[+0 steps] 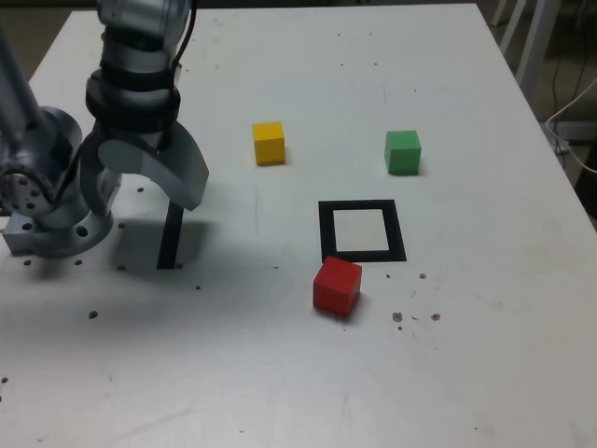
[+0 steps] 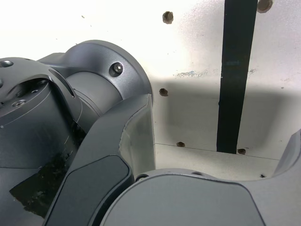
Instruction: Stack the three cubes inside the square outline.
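Fingers [image 2: 141, 136] wide open, holding nothing, exterior view's upper left — yellow cube [image 1: 269, 144] upper centre, green cube [image 1: 403, 152] upper right, red cube [image 1: 337, 286] just below square [image 1: 399, 231].

Whole table [image 1: 466, 345] seen obliquely from above, black strip [image 1: 171, 235] and arm base [image 1: 58, 229] shared by close downward wrist view
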